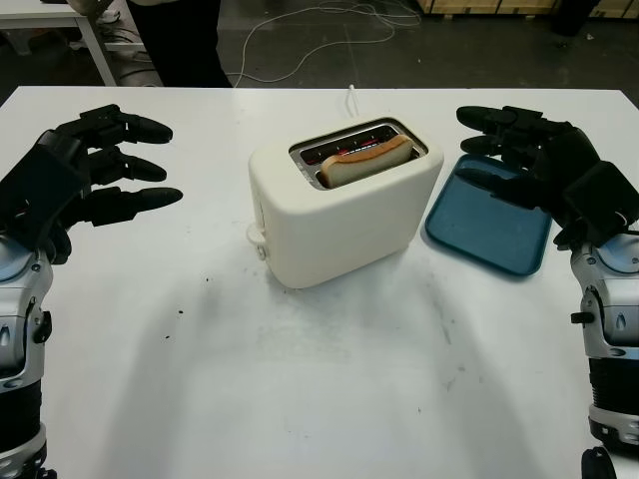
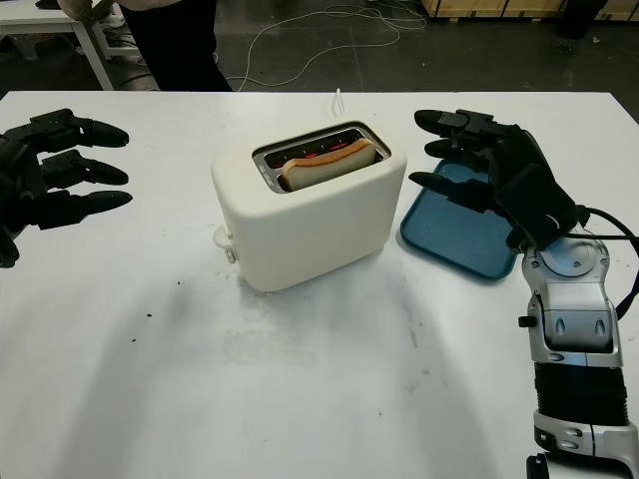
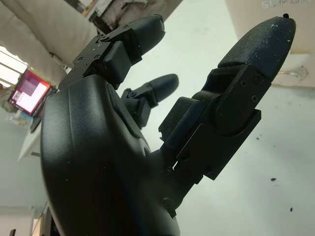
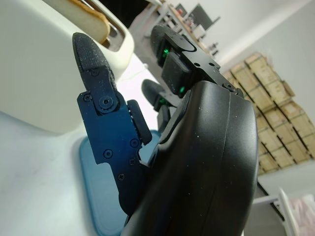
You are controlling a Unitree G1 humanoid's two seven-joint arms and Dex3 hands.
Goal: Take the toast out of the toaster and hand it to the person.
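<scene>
A cream toaster point(image 1: 339, 215) stands mid-table with a slice of toast point(image 1: 364, 160) sticking up out of its near slot. My left hand point(image 1: 110, 165) hovers open over the table's left side, well apart from the toaster. My right hand point(image 1: 514, 150) hovers open above a blue tray point(image 1: 489, 235), just right of the toaster and not touching it. The toast's edge point(image 4: 91, 17) also appears in the right wrist view. A person in dark trousers point(image 1: 185, 40) stands beyond the far edge of the table.
The white table point(image 1: 300, 379) has bare room in front of the toaster. The toaster's white cord point(image 1: 351, 100) runs off the far edge. Another white table point(image 1: 60, 25) stands at the back left, with cables on the dark floor behind.
</scene>
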